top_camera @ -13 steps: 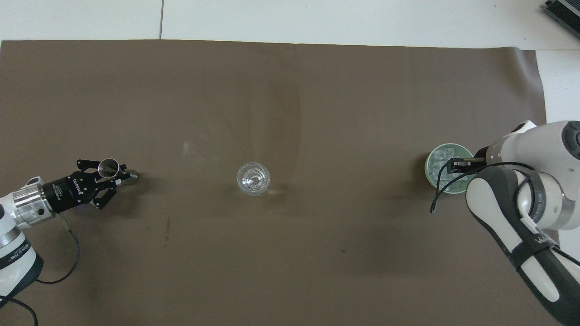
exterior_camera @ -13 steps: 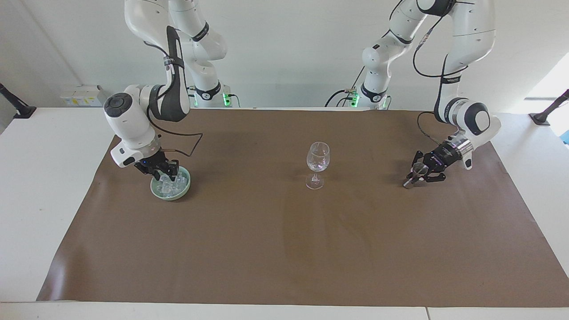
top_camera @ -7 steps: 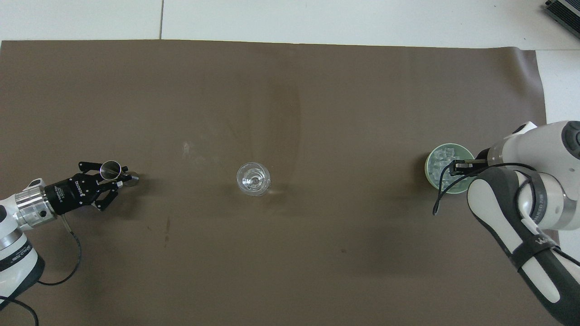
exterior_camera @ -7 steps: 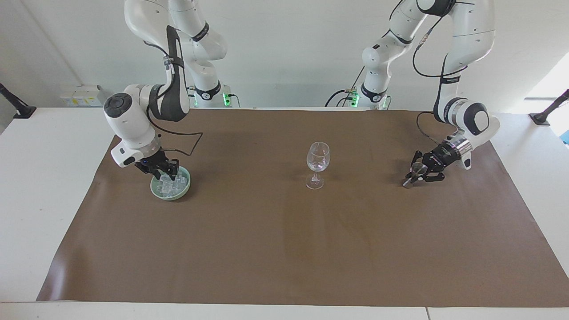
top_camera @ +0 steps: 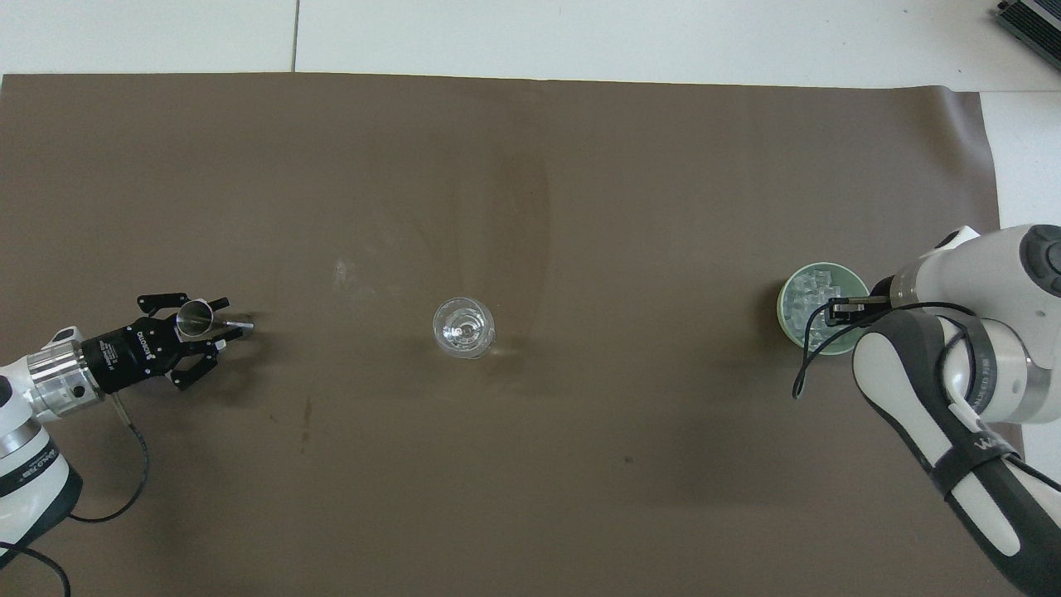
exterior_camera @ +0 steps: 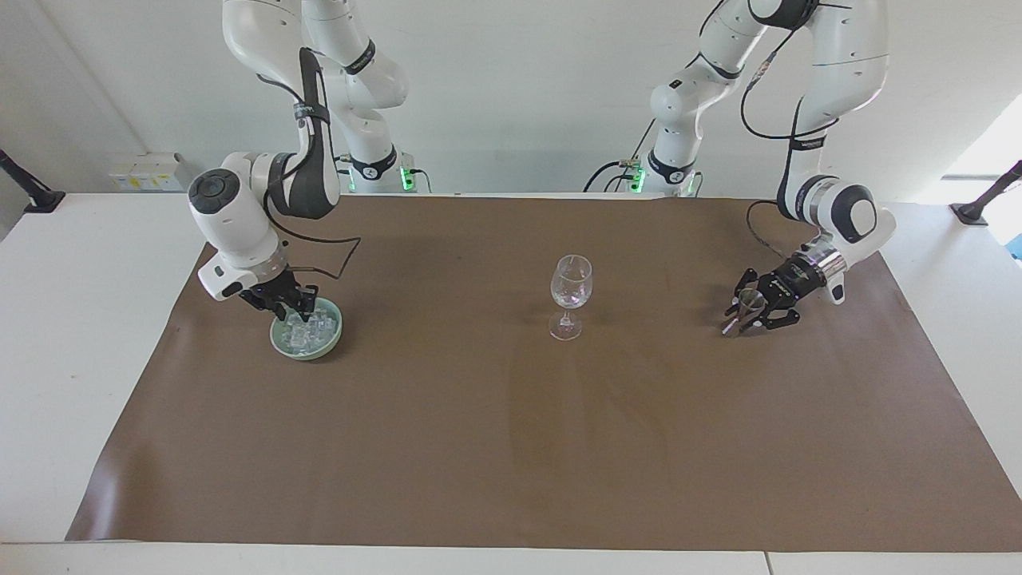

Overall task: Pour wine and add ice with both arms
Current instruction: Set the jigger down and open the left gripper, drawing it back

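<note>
the ice (exterior_camera: 306, 329) lies heaped in the bowl (exterior_camera: 331, 342) at the right arm's end of the surface (exterior_camera: 511, 447), with no clear long axis. the right pincer (exterior_camera: 297, 304) hangs over the bowl, whether apart or together i cannot tell. the left pincer (exterior_camera: 746, 315) is opening around a tilted metal cup (exterior_camera: 749, 300), mouth up.

Opened the left gripper (exterior_camera: 742, 313) a little around the small metal cup (exterior_camera: 749, 299), now tipped further, its foot edge-on in the overhead view. Shifted the right gripper (exterior_camera: 289, 303) slightly over the ice (exterior_camera: 311, 331), toward the rim of the green bowl (exterior_camera: 336, 330) nearer the robots.
</note>
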You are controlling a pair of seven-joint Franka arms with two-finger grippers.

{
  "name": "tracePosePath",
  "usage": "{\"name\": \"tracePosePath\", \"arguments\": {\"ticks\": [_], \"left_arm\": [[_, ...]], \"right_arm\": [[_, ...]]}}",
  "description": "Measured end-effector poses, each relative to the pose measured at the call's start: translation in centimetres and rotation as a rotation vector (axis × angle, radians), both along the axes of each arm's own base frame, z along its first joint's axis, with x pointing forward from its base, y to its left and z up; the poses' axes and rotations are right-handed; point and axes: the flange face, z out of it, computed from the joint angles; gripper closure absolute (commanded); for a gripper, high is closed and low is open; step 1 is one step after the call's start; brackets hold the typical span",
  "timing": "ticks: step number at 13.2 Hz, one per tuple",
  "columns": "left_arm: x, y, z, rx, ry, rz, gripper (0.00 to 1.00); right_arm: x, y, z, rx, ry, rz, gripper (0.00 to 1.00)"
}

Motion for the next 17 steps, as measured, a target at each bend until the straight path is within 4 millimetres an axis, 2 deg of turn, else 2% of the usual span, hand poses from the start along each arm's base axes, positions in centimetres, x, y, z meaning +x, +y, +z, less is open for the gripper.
{"name": "tracePosePath", "arguments": {"ticks": [6, 10, 12, 15, 17], "left_arm": [[0.4, 0.2, 0.4, 0.005, -0.011, -0.001, 0.00], [1.6, 0.8, 1.8, 0.030, -0.044, -0.029, 0.00], [2.0, 1.4, 2.4, 0.050, -0.055, -0.053, 0.00], [2.3, 3.4, 3.9, 0.099, -0.077, -0.122, 0.00], [2.7, 5.2, 5.1, 0.143, -0.092, -0.164, 0.00]], "right_arm": [[-0.5, 0.0, -1.0, -0.033, -0.009, 0.032, 0.55], [-0.5, 0.0, -1.1, -0.033, -0.007, 0.033, 0.62], [-0.7, 0.0, -1.3, -0.032, -0.002, 0.033, 0.72], [-0.8, 0.1, -1.4, -0.032, 0.001, 0.033, 0.96], [-0.8, 0.1, -1.4, -0.032, 0.000, 0.033, 1.00]]}}
